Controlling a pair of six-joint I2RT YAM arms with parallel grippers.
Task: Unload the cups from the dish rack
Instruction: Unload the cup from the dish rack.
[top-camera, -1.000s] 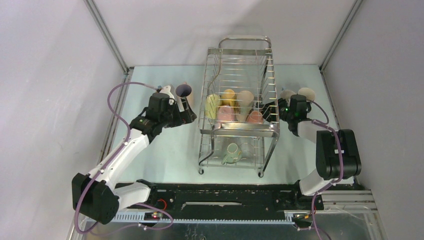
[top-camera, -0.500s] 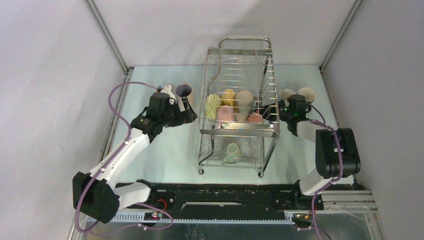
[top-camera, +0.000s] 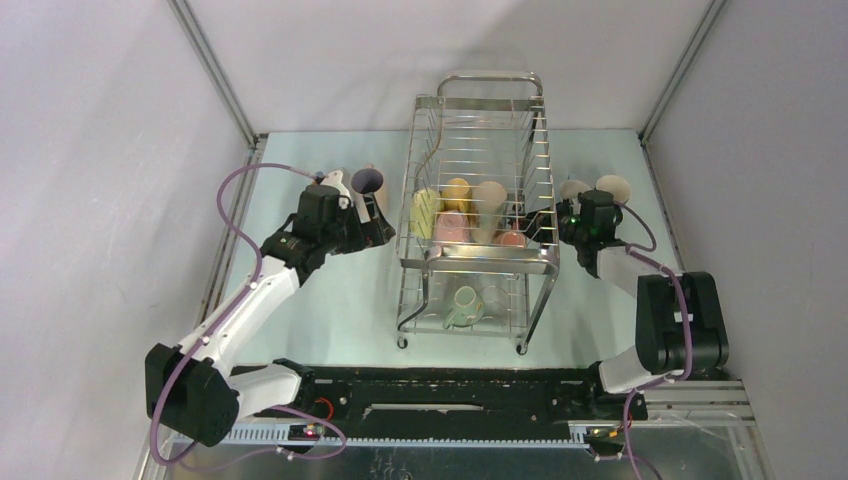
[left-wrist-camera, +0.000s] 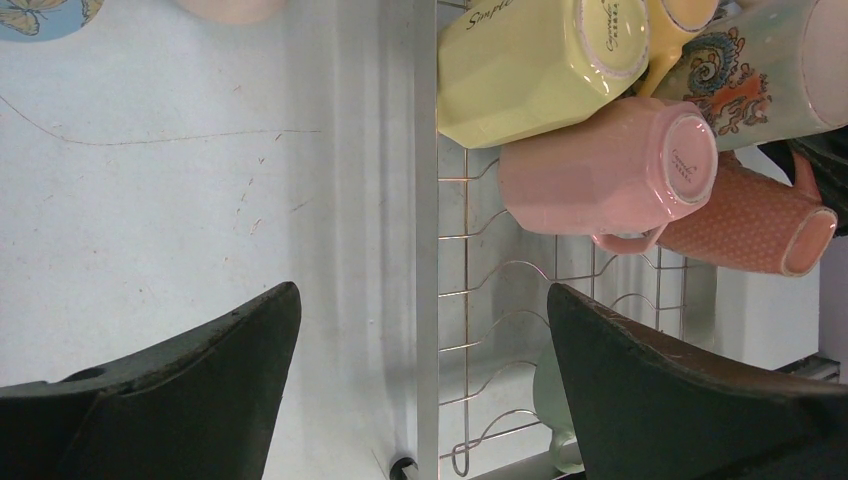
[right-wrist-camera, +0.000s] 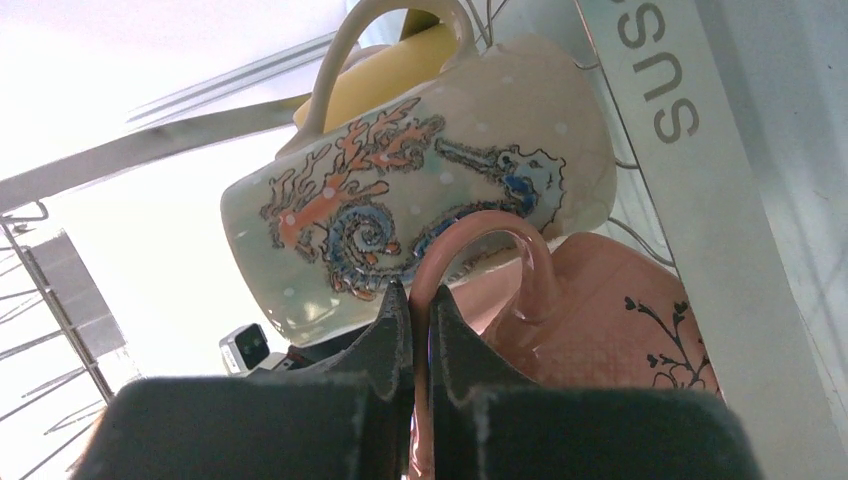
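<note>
At three o'clock of the chrome wire dish rack, the right gripper had pinched shut on the thin looped handle of a dotted salmon mug on the upper tier; a second earlier its jaws stood apart. At nine o'clock the left gripper hung wide open, empty, unmoved.

Prob. a robotics lab, a test cell, not a home; the room outside is not visible. Plain grey wall panels in metal corner posts stand around a pale table. Two robot arms w/ purple cables are bolted to a black rail. Only the dish rack w/ cups is kitchen stuff.
</note>
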